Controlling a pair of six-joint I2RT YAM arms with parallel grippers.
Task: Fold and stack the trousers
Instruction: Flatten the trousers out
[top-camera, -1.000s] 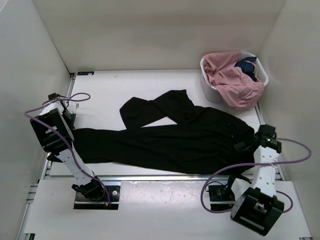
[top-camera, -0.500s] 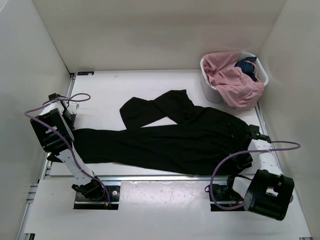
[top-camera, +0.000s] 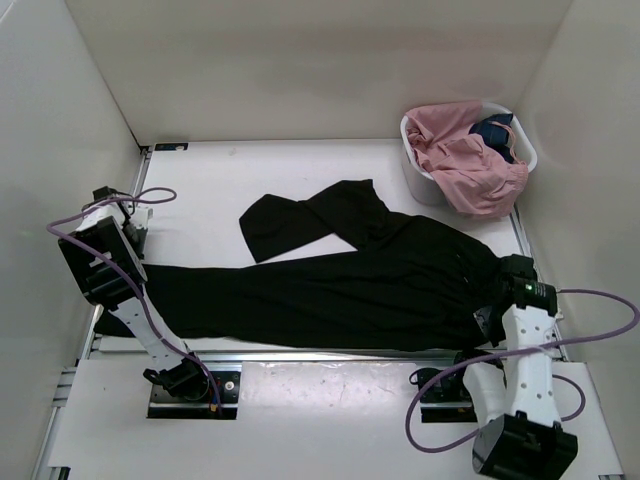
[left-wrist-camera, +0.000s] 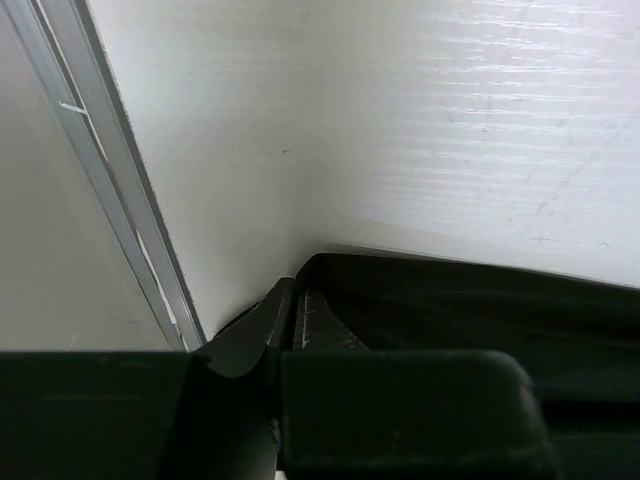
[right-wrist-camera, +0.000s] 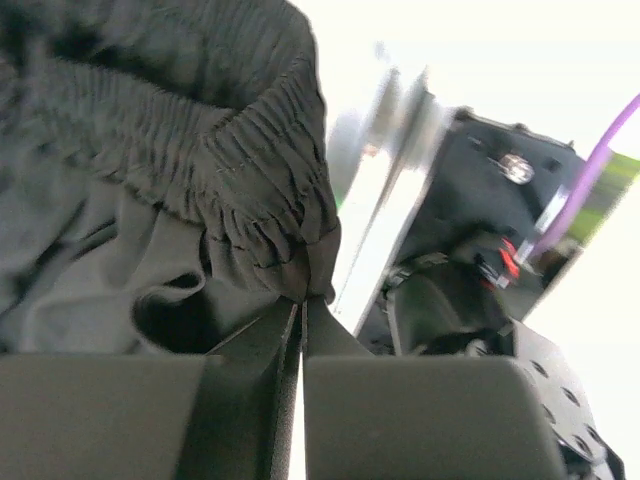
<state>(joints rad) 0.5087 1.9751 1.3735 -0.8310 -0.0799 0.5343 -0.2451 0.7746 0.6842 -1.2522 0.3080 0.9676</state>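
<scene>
Black trousers (top-camera: 340, 285) lie lengthwise across the white table (top-camera: 220, 180), one leg stretched out to the left and the other bent up toward the middle. My left gripper (top-camera: 143, 275) is at the end of the stretched leg. In the left wrist view it (left-wrist-camera: 291, 300) is shut on the trousers' hem (left-wrist-camera: 450, 300). My right gripper (top-camera: 493, 302) is at the waist end on the right. The right wrist view shows it (right-wrist-camera: 303, 302) shut on the gathered elastic waistband (right-wrist-camera: 250, 190) of the trousers, pinching a corner of it.
A white basket (top-camera: 415, 175) holding pink and dark blue clothes (top-camera: 465, 160) stands at the back right corner. White walls enclose the table on three sides. A metal rail (left-wrist-camera: 110, 200) runs along the table's left edge, close to my left gripper.
My right arm swung around at the waist end and its gripper went from open to shut on the waistband. The trousers now lie straighter along the front edge. The left gripper kept its hold.
</scene>
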